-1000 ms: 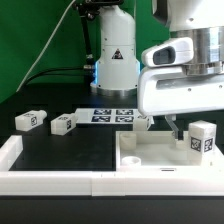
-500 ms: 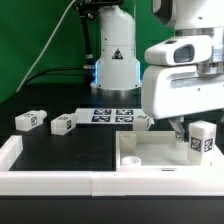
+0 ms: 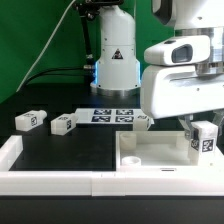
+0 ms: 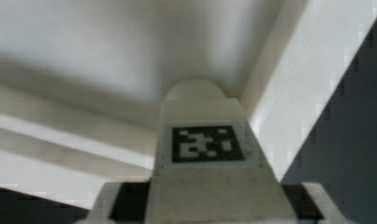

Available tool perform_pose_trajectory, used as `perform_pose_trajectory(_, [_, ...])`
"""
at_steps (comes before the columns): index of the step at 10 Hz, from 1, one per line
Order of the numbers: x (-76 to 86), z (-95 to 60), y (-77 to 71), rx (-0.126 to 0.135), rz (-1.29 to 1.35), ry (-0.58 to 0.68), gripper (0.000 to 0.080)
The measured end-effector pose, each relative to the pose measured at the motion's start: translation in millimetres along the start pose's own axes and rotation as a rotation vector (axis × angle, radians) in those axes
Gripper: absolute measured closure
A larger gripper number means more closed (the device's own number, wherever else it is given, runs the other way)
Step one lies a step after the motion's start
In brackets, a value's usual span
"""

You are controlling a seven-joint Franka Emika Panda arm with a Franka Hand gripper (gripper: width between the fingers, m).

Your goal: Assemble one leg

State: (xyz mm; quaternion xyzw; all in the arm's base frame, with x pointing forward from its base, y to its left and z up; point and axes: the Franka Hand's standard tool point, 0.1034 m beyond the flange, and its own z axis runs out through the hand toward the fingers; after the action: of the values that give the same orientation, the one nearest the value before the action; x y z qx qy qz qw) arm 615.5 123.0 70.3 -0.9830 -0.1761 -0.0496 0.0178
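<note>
A white leg with a black-and-white tag stands upright on the large flat white square piece at the exterior view's right. My gripper hangs right over this leg, and its body hides the leg's upper left part. In the wrist view the leg fills the middle, between my gripper's two fingers. A dark finger pad presses on each side of the leg, so the jaws are closed on it.
Two more legs lie on the black table at the exterior view's left. A third shows partly behind my gripper. The marker board lies at the back. A white rail runs along the front edge.
My gripper has moved toward the exterior view's right, from beside the standing leg to over it, with its fingers now on either side of the leg.
</note>
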Motion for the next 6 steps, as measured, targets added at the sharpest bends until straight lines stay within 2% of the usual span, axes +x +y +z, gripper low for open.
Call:
perform_pose_trajectory(1, [-0.7, 0.2, 1.7, 0.008, 0.124, 0.001, 0.051])
perform_pose_trajectory(2, [-1.6, 0.0, 6.6, 0.042, 0.319, 0.005, 0.051])
perform_pose_trajectory(3, [-1.0, -0.4, 6.2, 0.045, 0.514, 0.006, 0.051])
perform_pose_trajectory(6, [-1.2, -0.9, 4.8, 0.032, 0.943, -0.004, 0.0509])
